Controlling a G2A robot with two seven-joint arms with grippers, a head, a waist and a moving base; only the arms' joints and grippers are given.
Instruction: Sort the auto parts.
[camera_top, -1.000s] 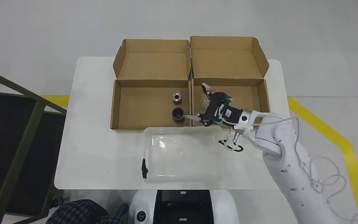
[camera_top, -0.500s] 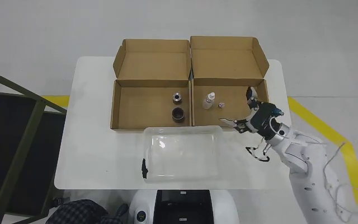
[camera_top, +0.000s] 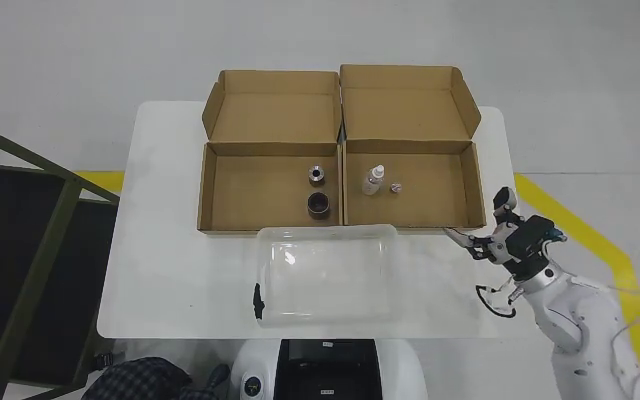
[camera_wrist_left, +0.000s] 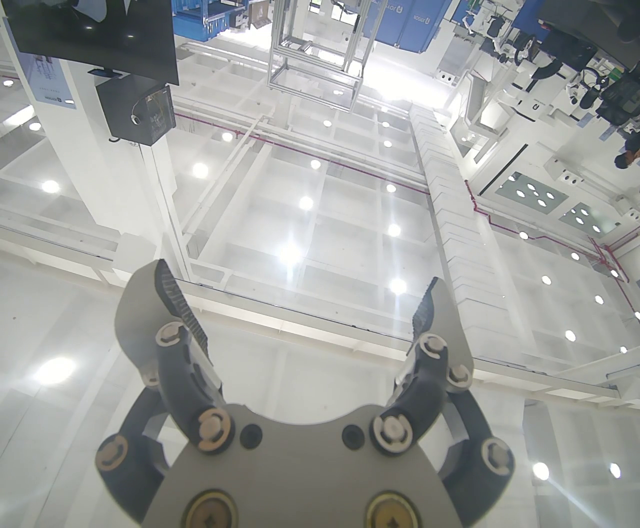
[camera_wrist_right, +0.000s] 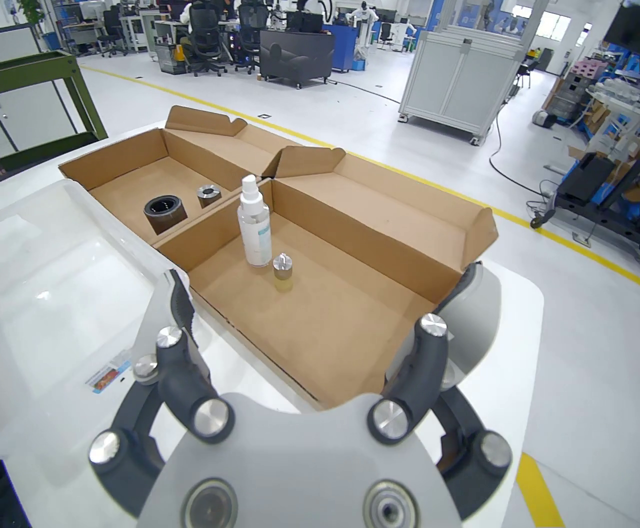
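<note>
At the table's (camera_top: 160, 260) right front corner, the right gripper (camera_top: 478, 216) hangs just outside the right cardboard box (camera_top: 440, 190), beside its front right corner. Its fingers are spread wide with nothing between them, and the right wrist view shows the same gripper (camera_wrist_right: 324, 280) gaping toward the open box (camera_wrist_right: 350, 310).

Inside that box a clear spray bottle (camera_top: 373, 179) stands upright near the wall shared with the left cardboard box (camera_top: 205, 190). A small metal part (camera_top: 396, 186) stands just beside the bottle, apart from it. From the right wrist, the bottle (camera_wrist_right: 254, 225) has a white spray head, and the little part (camera_wrist_right: 282, 272) shows a silver cap over a yellowish base.

Two parts sit in the left box near the shared wall: a dark ring-shaped sleeve (camera_top: 318, 205) toward the front and a smaller silver cylinder (camera_top: 316, 174) behind it, the two apart from each other. Both box lids stand open at the far side.

A clear plastic bin (camera_top: 262, 270) lies on the table just in front of the two boxes, straddling the line where they meet.

The left gripper (camera_wrist_left: 297, 280) points up at the ceiling lights, its toothed fingers spread and holding nothing.
</note>
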